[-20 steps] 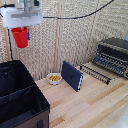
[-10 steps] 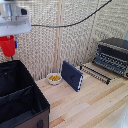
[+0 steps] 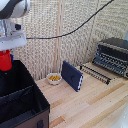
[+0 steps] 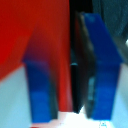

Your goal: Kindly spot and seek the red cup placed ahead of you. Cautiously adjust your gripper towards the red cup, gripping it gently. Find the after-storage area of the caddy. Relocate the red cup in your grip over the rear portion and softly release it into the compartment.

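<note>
The red cup (image 3: 5, 60) hangs below my gripper (image 3: 7, 54) at the exterior view's far left, above the rear part of the black caddy (image 3: 22, 102). The white wrist piece sits right above the cup. In the wrist view the red cup (image 4: 35, 40) fills much of the picture, and its wall sits between the blue-tipped fingers (image 4: 102, 65), which are shut on it. The caddy's inner divider (image 3: 17, 92) splits it into two sections; the cup is over the one farther back.
A little white bowl (image 3: 54, 78) with yellow pieces stands on the wooden table by the back wall. A dark blue flat slab (image 3: 72, 75) leans beside it. A black toaster oven (image 3: 113, 56) with a wire rack (image 3: 94, 73) stands at the exterior view's right.
My gripper has moved toward the exterior view's left and downward with the red cup, and now holds it above the caddy's rear section.
</note>
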